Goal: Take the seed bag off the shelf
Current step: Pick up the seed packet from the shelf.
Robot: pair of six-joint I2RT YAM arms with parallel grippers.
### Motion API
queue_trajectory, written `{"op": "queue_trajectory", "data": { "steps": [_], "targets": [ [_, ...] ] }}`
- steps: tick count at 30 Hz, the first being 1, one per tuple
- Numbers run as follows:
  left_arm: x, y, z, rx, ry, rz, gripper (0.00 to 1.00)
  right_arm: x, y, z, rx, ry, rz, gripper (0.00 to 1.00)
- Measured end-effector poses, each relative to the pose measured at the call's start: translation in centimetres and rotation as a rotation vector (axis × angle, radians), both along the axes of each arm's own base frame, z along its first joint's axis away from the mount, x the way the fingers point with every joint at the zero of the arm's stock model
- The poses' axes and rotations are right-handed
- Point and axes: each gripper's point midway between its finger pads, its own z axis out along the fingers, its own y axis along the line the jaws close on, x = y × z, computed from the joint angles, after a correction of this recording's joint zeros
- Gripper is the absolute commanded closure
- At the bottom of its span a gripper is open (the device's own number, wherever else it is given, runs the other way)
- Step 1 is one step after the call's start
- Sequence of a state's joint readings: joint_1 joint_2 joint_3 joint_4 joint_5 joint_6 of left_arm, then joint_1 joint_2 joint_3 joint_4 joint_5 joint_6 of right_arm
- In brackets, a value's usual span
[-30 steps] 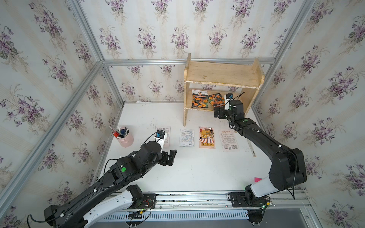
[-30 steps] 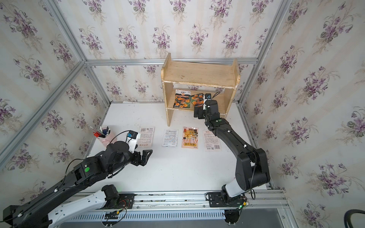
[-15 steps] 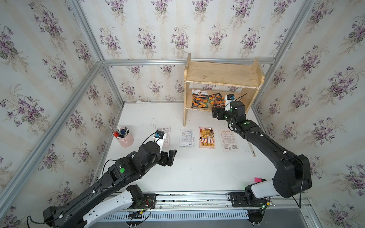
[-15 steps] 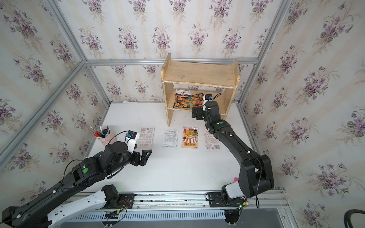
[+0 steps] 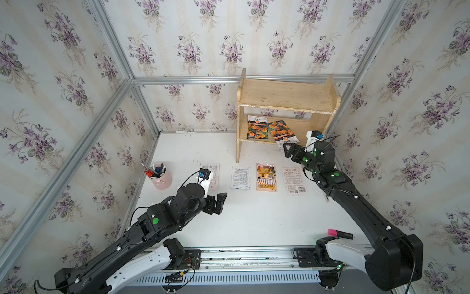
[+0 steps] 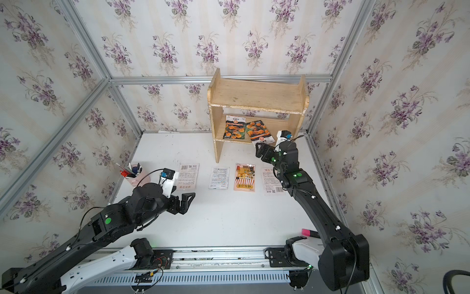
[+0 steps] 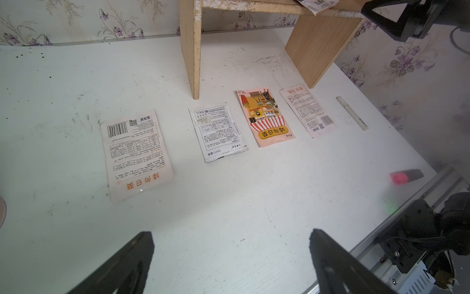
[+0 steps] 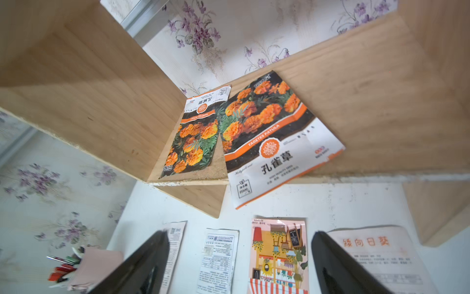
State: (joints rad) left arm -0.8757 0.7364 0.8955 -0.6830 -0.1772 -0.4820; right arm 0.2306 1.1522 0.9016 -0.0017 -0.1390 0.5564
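1. The shelf (image 5: 284,95) stands at the back of the counter (image 5: 254,224).
2. On its lower tier, the seed bag (image 5: 282,133) overhangs the front edge, beside a second bag (image 5: 257,127).
3. The right pincer (image 5: 287,150) sits just in front of the seed bag, jaws apart, empty.
4. The left pincer (image 5: 220,203) hovers over the counter, jaws apart.

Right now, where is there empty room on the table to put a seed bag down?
The widest bare table lies between the row of four packets and the front rail. Another patch sits between the pen cup and the shelf. Crowded: the shelf's lower board, with two marigold bags.
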Motion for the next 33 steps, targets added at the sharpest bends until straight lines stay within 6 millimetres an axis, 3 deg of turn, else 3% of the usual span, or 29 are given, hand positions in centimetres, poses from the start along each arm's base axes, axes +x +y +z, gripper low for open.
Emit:
{"op": "queue_trajectory", "data": {
  "steps": [6, 14, 29, 33],
  "targets": [
    [0.0, -0.5, -0.2, 0.001, 0.013, -0.013, 0.0, -0.6, 0.4, 0.2, 0.176, 0.023, 0.043, 0.22],
    [0.1, -0.8, 0.0, -0.014, 0.008, -0.022, 0.0, 0.0, 1.5, -1.4, 0.329, 0.084, 0.071, 0.34],
    [0.1, -0.7, 0.1, -0.018, 0.005, -0.021, 0.0, 2.7, 2.5, -4.5, 0.402, 0.144, 0.076, 0.45],
    [0.1, -0.6, 0.2, -0.019, 0.001, -0.018, 0.0, 3.6, 2.7, -4.4, 0.414, 0.138, 0.077, 0.49]
  ]
}}
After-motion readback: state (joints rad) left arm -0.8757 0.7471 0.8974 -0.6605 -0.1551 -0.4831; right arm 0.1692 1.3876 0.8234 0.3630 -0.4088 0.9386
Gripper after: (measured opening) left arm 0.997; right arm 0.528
